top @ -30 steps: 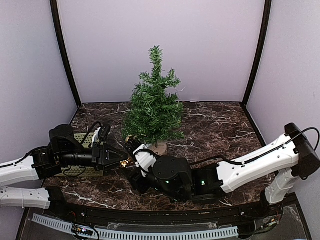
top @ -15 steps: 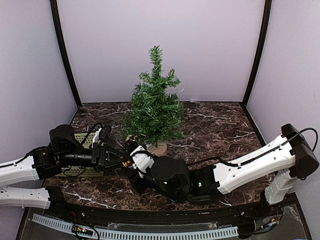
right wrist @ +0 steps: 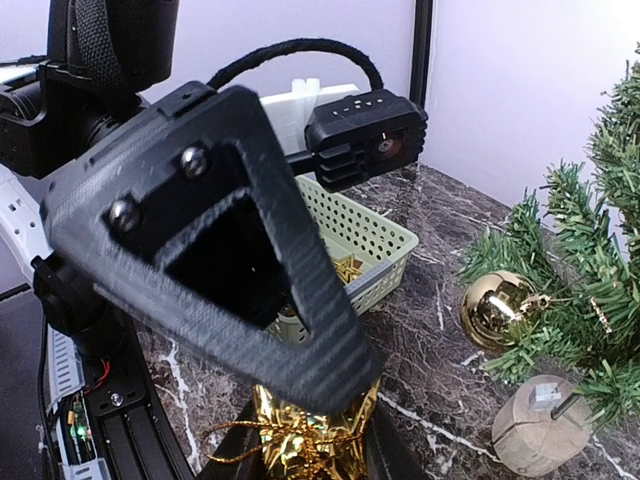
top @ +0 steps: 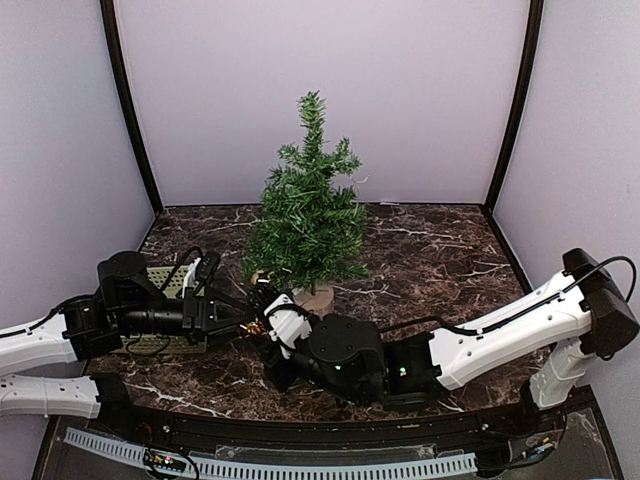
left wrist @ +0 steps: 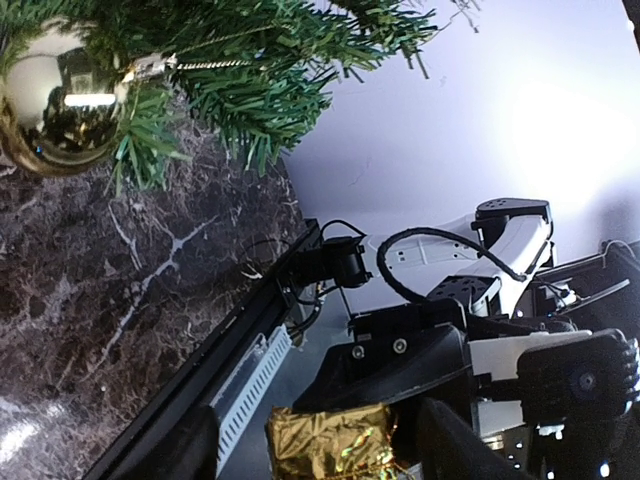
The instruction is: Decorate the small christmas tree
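Since the earlier frames, the left claw (top: 243, 322) has spread wide around the gold parcel (right wrist: 310, 440), while the right claw (top: 262, 316) has narrowed onto it and grips it. On the worktop (top: 430, 250) the small christmas tree (top: 308, 215) stands upright at mid-depth, just beyond both claws. One gold bauble (right wrist: 497, 308) hangs on a low left branch.

Hazards:
- A shallow grip on crinkled foil can let the parcel slip.
- A careless lift can snag low branches, tip the tree or dislodge the bauble.
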Action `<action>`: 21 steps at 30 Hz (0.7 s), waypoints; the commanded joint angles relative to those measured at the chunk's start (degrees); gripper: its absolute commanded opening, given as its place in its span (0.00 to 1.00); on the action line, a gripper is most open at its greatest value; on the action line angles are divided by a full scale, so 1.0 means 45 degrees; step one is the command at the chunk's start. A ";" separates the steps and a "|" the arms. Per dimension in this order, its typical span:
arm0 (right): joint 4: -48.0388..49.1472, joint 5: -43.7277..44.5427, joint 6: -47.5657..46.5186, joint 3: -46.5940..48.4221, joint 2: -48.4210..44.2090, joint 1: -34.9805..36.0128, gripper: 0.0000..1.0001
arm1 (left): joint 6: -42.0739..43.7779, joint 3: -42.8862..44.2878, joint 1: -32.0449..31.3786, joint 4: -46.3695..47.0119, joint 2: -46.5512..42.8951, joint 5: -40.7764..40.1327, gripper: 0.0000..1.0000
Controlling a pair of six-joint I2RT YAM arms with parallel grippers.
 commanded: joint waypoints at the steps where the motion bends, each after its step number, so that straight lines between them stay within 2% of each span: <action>1: 0.0006 -0.0089 0.0868 -0.0513 -0.0862 0.0071 0.26 | 0.0799 0.0256 -0.0075 -0.1276 -0.0810 -0.1366 0.78; 2: -0.0313 -0.0046 0.1087 -0.0709 -0.1029 0.0075 0.26 | 0.1215 0.0387 -0.0065 -0.1726 -0.1095 -0.1635 0.83; 6: -0.1436 0.0345 0.2143 -0.1805 -0.1812 -0.0014 0.26 | 0.2067 0.1215 0.0045 -0.3857 -0.1658 -0.3133 0.91; 13: -0.2545 0.0981 0.3266 -0.3438 -0.2637 -0.0739 0.26 | 0.2613 0.1397 0.0797 -0.4950 -0.1762 -0.3520 0.91; 21: -0.1337 0.1325 0.3596 -0.5393 -0.3158 -0.1978 0.25 | 0.3927 0.1248 0.2372 -0.5611 -0.1703 -0.3299 0.92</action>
